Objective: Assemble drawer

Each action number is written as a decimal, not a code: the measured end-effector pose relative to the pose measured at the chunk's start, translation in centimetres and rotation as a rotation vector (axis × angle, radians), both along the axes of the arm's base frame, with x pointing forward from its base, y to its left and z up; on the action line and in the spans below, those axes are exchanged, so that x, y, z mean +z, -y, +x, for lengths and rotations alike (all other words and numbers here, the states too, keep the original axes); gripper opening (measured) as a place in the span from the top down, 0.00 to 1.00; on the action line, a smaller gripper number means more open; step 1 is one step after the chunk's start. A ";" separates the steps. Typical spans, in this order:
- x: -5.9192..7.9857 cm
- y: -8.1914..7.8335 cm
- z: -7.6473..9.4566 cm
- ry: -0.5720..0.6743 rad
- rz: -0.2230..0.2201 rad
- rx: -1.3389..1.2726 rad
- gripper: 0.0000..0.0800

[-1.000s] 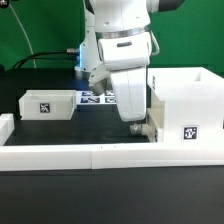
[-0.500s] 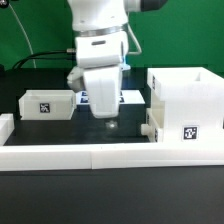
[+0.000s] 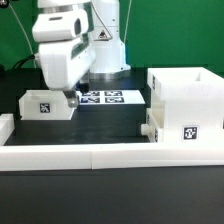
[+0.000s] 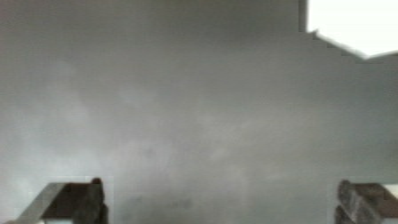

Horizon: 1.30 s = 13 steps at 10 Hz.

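The drawer's large box-shaped shell [image 3: 186,112] stands at the exterior view's right, with a tag on its front. A small white part [image 3: 149,128] sits against its lower left side. One small open-topped tray [image 3: 45,104] with a tag stands at the exterior view's left. My gripper [image 3: 72,98] hangs just beside that tray's right end, low over the table. In the wrist view my gripper [image 4: 221,205] is open and empty, its fingers [image 4: 71,200] wide apart over blurred grey table. A white corner [image 4: 356,25] shows at the edge; I cannot tell what it is.
The marker board [image 3: 105,98] lies flat behind the middle of the table. A long low white rail [image 3: 100,155] runs along the front, with a short end piece [image 3: 5,126] at the exterior view's left. A green backdrop stands behind.
The arm has swung from beside the shell at the exterior view's right across the table to the small tray at the left. The marker board is now uncovered.
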State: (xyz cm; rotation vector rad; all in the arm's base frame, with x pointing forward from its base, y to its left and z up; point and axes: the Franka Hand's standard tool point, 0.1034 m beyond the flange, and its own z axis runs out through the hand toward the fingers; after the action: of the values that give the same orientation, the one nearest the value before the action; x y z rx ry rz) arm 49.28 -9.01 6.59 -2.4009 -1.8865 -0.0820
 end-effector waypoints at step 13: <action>-0.3 3.2 -6.2 -0.039 0.000 -1.040 0.19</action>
State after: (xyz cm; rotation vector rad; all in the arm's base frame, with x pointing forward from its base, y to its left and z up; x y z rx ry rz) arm 43.09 -12.21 6.33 -3.0358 -0.4439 -0.0935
